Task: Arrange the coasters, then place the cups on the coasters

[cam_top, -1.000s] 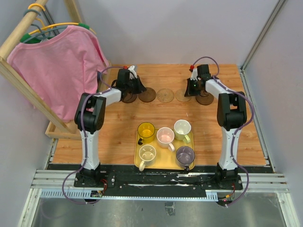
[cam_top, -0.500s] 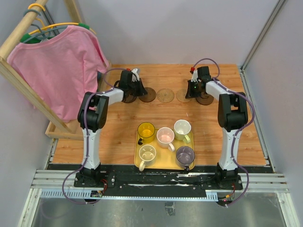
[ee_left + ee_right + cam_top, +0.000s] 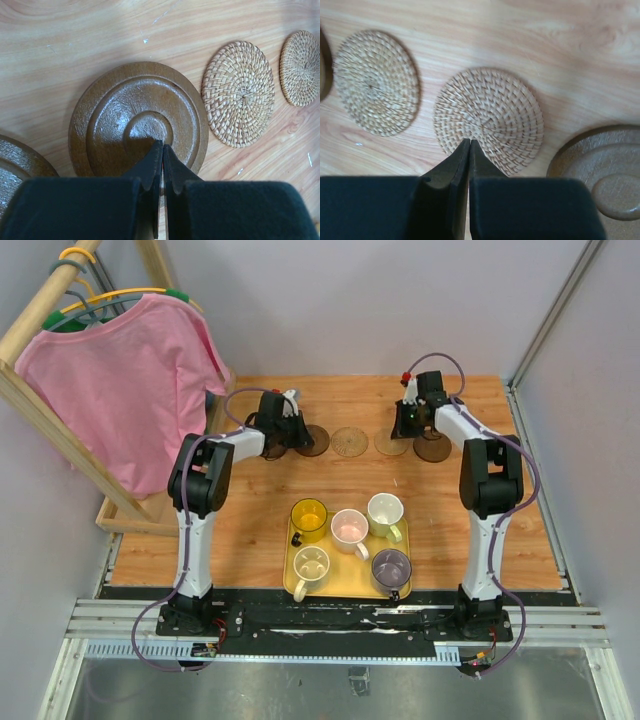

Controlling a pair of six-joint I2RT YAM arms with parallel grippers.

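Five coasters lie in a row at the far side of the table: two dark brown [image 3: 312,440] [image 3: 270,447], two tan woven [image 3: 349,441] [image 3: 388,443], and a dark brown one [image 3: 434,449]. My left gripper [image 3: 302,436] is shut, its tips [image 3: 162,146] over the middle of a dark brown coaster [image 3: 137,120]. My right gripper [image 3: 399,432] is shut, its tips [image 3: 469,142] over a tan coaster [image 3: 487,117]. Neither holds anything. The cups stand on the yellow tray [image 3: 352,578]: yellow [image 3: 309,517], pink [image 3: 349,529], green [image 3: 385,513], cream [image 3: 311,565], purple [image 3: 391,568].
A pink shirt [image 3: 130,380] hangs on a wooden rack [image 3: 40,410] along the table's left edge. A metal frame post [image 3: 555,310] and a wall bound the right side. In the wrist views, neighbouring coasters [image 3: 238,93] [image 3: 376,82] [image 3: 600,175] lie close beside the ones under the tips.
My left gripper has lowered over the second dark coaster. My right gripper has risen slightly. The cups have not moved.
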